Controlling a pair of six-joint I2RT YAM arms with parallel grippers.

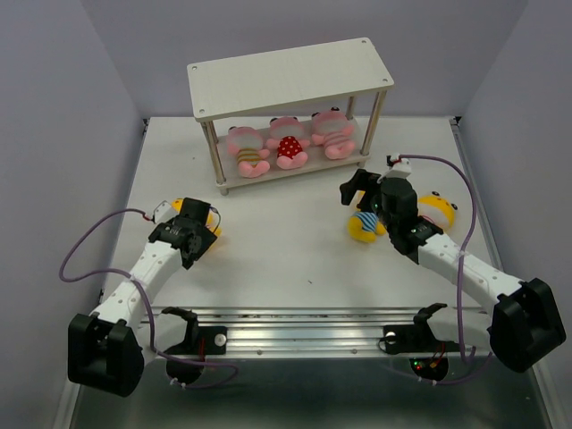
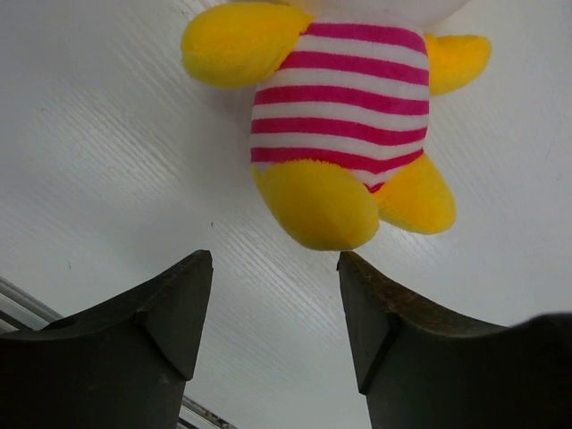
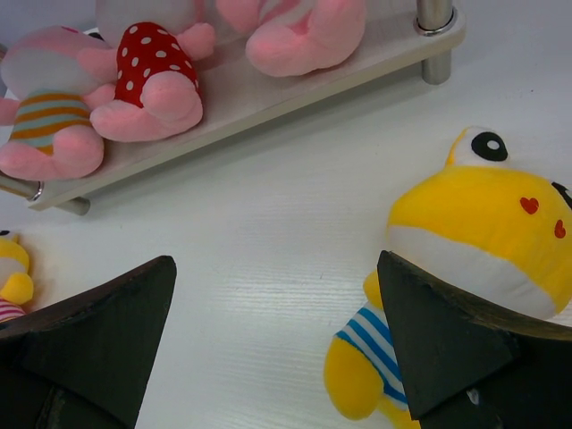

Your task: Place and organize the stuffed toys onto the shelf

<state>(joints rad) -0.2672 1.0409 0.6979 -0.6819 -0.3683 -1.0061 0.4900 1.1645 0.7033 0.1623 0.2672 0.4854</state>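
Left gripper [image 2: 273,268] hangs open over the table [image 1: 295,259], a pink-striped yellow toy [image 2: 340,107] just past its fingertips, untouched. Right gripper [image 3: 275,268] gapes wide beside a blue-striped yellow toy [image 3: 465,214]. Three pink toys [image 1: 289,147] lie on the lower board of the shelf [image 1: 290,76].

White tbl [image 1: 295,259], grey walls [image 1: 54,89], metal rail [image 1: 304,329] near edge
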